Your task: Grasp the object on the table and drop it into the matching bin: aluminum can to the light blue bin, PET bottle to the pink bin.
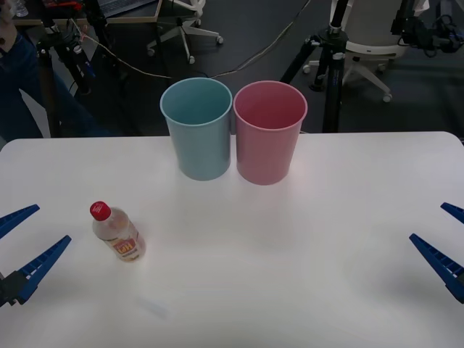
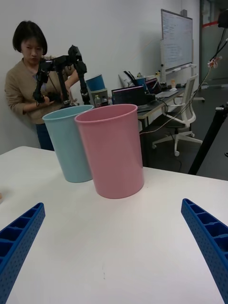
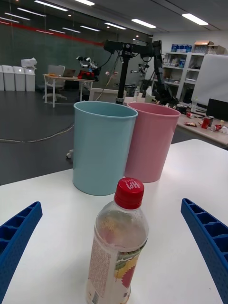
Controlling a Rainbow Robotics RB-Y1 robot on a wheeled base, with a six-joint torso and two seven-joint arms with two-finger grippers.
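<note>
A small clear PET bottle (image 1: 118, 233) (image 3: 118, 245) with a red cap and a red-and-yellow label stands upright on the white table (image 1: 290, 275), near its left side. My left gripper (image 1: 20, 243) (image 3: 111, 266) is open just left of the bottle, and in the left wrist view the bottle stands straight ahead between the two blue fingers. The light blue bin (image 1: 197, 127) (image 3: 102, 146) (image 2: 69, 141) and the pink bin (image 1: 269, 130) (image 3: 151, 140) (image 2: 114, 148) stand side by side at the back middle. My right gripper (image 1: 449, 246) (image 2: 111, 247) waits open at the table's right edge.
Tripod legs (image 1: 330, 65) and office chairs (image 1: 366, 51) stand on the dark floor behind the table. A person (image 2: 31, 80) stands beyond the bins beside a black arm rig (image 2: 61, 71). Bare tabletop lies between the bottle and the bins.
</note>
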